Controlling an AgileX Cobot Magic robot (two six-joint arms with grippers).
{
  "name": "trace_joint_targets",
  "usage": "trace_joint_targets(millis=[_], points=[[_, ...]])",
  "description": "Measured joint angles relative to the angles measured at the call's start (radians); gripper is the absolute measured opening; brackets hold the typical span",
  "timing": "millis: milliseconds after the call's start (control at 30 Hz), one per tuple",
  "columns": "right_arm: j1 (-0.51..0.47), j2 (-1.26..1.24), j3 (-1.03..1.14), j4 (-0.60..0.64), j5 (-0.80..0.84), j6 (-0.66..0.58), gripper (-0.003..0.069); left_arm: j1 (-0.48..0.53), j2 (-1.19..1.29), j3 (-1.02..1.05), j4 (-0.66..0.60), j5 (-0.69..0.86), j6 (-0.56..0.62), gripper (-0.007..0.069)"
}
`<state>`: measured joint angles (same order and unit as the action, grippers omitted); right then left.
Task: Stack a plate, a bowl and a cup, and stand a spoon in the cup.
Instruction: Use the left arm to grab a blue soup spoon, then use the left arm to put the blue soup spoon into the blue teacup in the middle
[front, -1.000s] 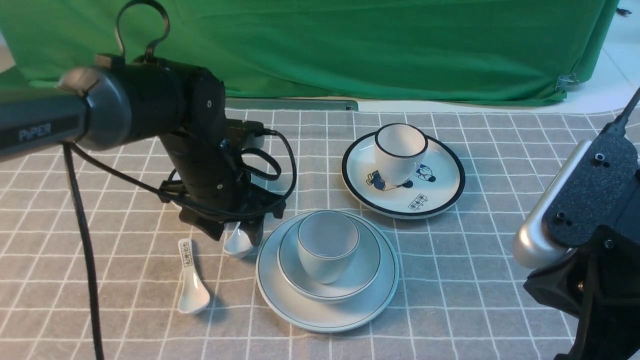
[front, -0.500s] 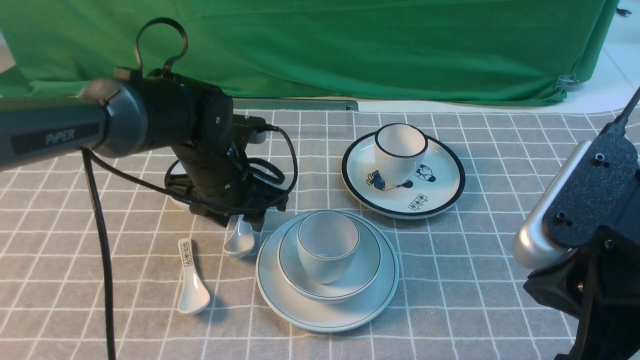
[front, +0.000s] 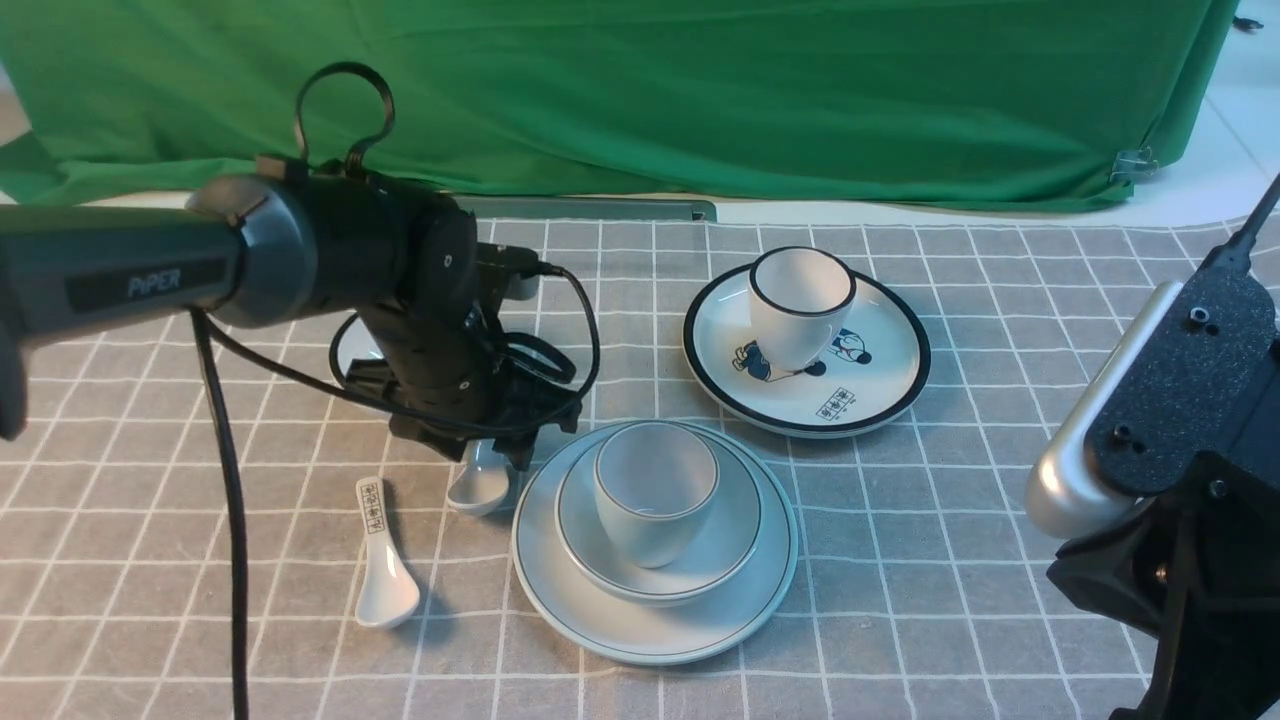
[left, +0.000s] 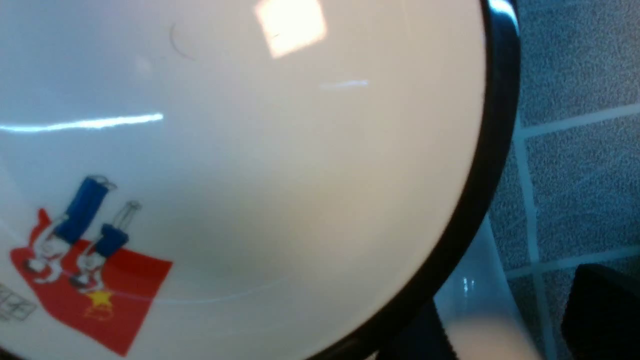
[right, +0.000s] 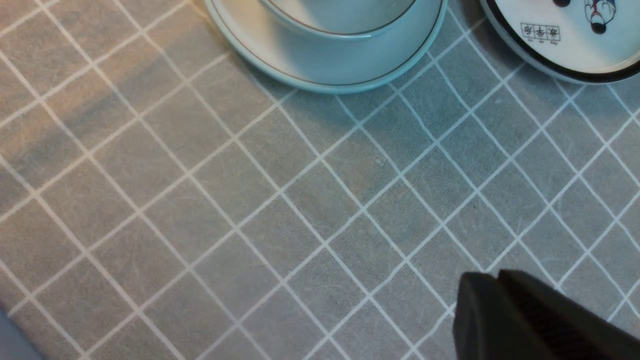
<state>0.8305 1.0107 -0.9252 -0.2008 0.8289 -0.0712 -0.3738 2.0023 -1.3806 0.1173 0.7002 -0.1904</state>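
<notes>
Left tool (front: 478, 460) wide astride spoon (front: 480, 487)

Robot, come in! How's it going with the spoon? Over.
Left gripper open, straddling the spoon. Right gripper shut, off to the side. Stack ready: cup, bowl, plate. Black-rimmed bowl right beside the spoon.

1. A grey cloth with a white grid (right: 250, 225) covers the table.
2. A plain white round plate with a thin dark rim line (right: 320, 75) carries a shallow white bowl (right: 340, 15).
3. Just beside it, not touching, lies a black-rimmed white plate with printed marks (right: 565, 50).
4. The right gripper (right: 492, 280) has its black tips pressed together above bare cloth.
</notes>
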Motion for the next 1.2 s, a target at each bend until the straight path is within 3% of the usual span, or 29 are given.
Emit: trace_joint_targets(millis=[367, 633, 933, 1200], points=[[0.0, 0.0, 0.001, 0.0, 0.004, -0.001, 0.007, 0.0, 0.029, -0.007, 0.018, -0.016, 0.0, 0.0395], [0.0, 0.0, 0.001, 0.0, 0.01, -0.001, 0.007, 0.004, 0.031, -0.009, 0.019, 0.0, -0.018, 0.0207], [0.0, -0.004, 0.001, 0.0, 0.034, -0.001, 0.007, -0.001, -0.008, -0.009, -0.029, 0.102, 0.017, 0.0208], [0.0, -0.005, 0.001, -0.003, 0.038, -0.001, 0.007, -0.067, -0.164, 0.0, -0.016, 0.158, 0.041, 0.0208]])
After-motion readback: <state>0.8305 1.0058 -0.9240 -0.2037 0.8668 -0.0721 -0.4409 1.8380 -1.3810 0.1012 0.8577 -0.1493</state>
